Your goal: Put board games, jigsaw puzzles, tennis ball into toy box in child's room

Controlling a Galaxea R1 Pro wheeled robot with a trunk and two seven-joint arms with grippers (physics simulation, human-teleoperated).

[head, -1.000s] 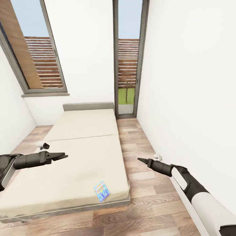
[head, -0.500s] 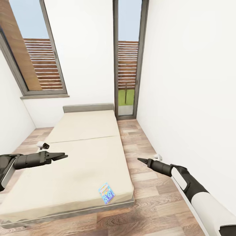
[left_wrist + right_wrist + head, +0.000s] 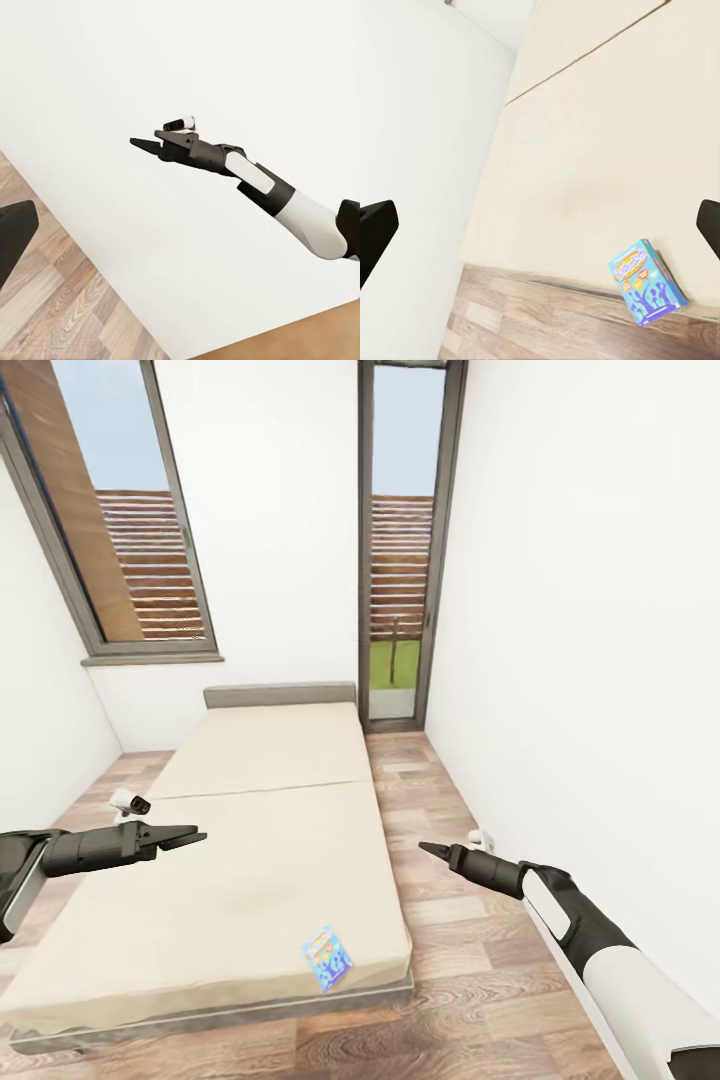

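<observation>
one board game [image 3: 328, 958] lay flat at the near corner of the bed [image 3: 260, 830], close to the edge, within reach from the floor. the left gripper [image 3: 190, 835] and right gripper [image 3: 432, 849] were held level and forward, both empty; jaws appeared open, though the view was poor. beyond stood the window [image 3: 130, 550] and glass door [image 3: 400, 560].

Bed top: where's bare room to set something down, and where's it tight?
Nearly all of the bed is bare: from the headboard down past the mattress seam. The lone item is a board game at the foot corner nearest the right wall. The floor strip between bed and wall is narrow; the right pincer hangs over it.
</observation>
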